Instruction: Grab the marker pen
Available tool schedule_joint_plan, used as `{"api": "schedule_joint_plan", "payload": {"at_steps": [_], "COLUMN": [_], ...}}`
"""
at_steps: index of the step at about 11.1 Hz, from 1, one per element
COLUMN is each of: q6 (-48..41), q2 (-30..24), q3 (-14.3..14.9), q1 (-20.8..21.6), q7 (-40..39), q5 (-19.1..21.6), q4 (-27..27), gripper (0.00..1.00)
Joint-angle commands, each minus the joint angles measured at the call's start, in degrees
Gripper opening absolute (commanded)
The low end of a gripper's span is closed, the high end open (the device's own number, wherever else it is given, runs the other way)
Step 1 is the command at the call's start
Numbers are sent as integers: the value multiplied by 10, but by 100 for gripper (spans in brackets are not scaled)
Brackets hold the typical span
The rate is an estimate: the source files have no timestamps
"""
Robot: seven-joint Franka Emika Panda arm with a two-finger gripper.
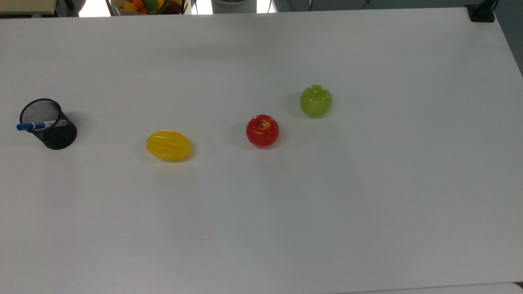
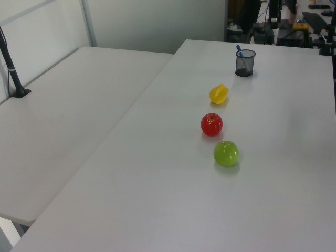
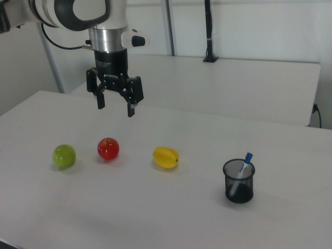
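Observation:
The marker pen (image 1: 36, 125) (image 3: 243, 169) stands slanted in a black mesh cup (image 1: 51, 126) (image 2: 244, 63) (image 3: 239, 181), its blue cap poking over the rim. In the left view the marker pen (image 2: 239, 51) shows as a blue tip at the cup's rim. My gripper (image 3: 115, 106) hangs open and empty high above the table in the right view, above and slightly behind the red apple (image 3: 108, 149), far to the right view's left of the cup.
On the white table (image 1: 286, 228) lie a yellow starfruit (image 1: 169, 145) (image 3: 166, 156), a red apple (image 1: 262, 130) (image 2: 211, 124) and a green apple (image 1: 316, 101) (image 2: 226, 153) (image 3: 64, 155) in a row. A fruit basket (image 1: 149, 6) sits beyond the top view's upper edge. A second table (image 2: 63, 121) adjoins.

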State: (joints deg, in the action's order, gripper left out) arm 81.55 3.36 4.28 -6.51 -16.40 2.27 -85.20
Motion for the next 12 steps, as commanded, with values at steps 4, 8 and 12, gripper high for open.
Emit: {"api": "schedule_joint_plan", "payload": {"at_steps": [4, 8, 12], "q6": [11, 104, 205], "q2": [-6, 11, 59], "q3": [1, 3, 23], "q1": [11, 5, 11], "q7": [-6, 51, 80], "q5": [5, 9, 8], "q4": [-7, -7, -8], "gripper": [100, 100, 100]}}
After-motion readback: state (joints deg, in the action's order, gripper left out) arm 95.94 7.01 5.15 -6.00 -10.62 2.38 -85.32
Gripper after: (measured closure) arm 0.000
